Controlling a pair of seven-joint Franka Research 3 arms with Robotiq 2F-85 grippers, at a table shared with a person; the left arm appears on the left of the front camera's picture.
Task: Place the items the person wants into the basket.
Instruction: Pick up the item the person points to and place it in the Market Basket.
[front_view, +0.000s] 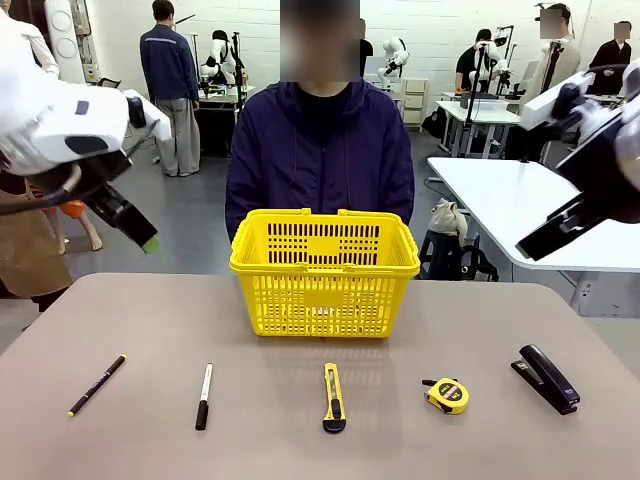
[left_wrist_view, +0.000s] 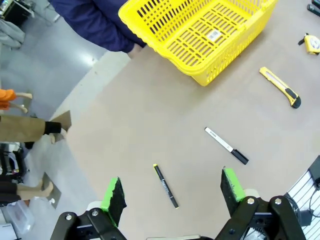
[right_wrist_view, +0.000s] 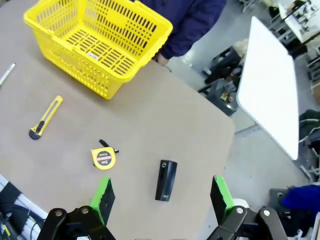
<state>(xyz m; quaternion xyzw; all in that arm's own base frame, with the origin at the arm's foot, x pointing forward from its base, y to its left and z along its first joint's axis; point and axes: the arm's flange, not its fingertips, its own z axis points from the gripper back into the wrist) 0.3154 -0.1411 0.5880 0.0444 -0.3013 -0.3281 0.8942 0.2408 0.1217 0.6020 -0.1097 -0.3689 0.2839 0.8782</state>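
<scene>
The right gripper (right_wrist_view: 161, 187) hangs released, seemingly right above the stapler (right_wrist_view: 166, 180) by the surface's near right corner, its long axis square to the closing line. The left gripper (left_wrist_view: 172, 179), also released, hangs over the pen (left_wrist_view: 166, 186), well away. Basket (front_view: 324, 300) sits mid-far edge.

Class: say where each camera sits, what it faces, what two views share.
Front: between the arms, facing the navy-jacketed person across the table; both arms show.
Left wrist: looks down past the open left hand onto a thin black pen.
Right wrist: down past the open right hand onto a black stapler.
All share the yellow slotted plastic basket.
</scene>
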